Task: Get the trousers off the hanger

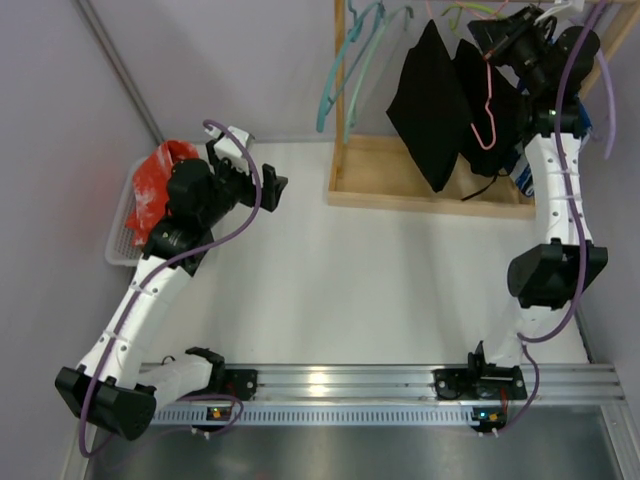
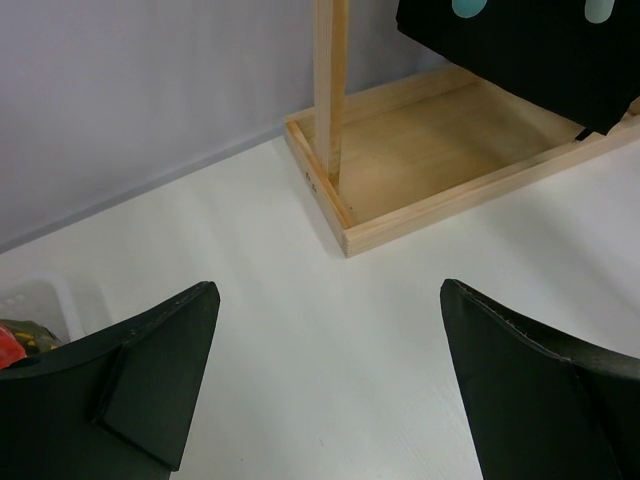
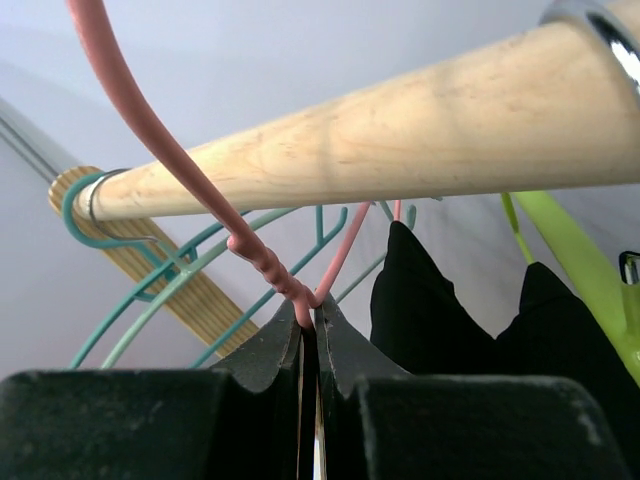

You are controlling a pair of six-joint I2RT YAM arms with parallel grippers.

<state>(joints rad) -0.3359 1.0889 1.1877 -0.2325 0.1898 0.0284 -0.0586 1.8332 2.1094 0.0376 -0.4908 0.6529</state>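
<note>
- Table (image 1: 400,290): a broad white surface between the arms and the rack, with walls close at the left and back.
- Wooden rack (image 1: 400,180): at the far right edge, its rod (image 3: 400,110) overhead.
- Black trousers (image 1: 430,100): hanging above the rack's base.
- Basket (image 1: 118,240): at the left edge, holding red trousers (image 1: 160,175).
- Teal hangers (image 1: 350,60): left of the black trousers.
- Right gripper (image 3: 312,318): pressed together, pinching the pink hanger (image 3: 160,150) below its hook.
- Left gripper (image 2: 328,300): spread wide over the table, beside the basket.
</note>
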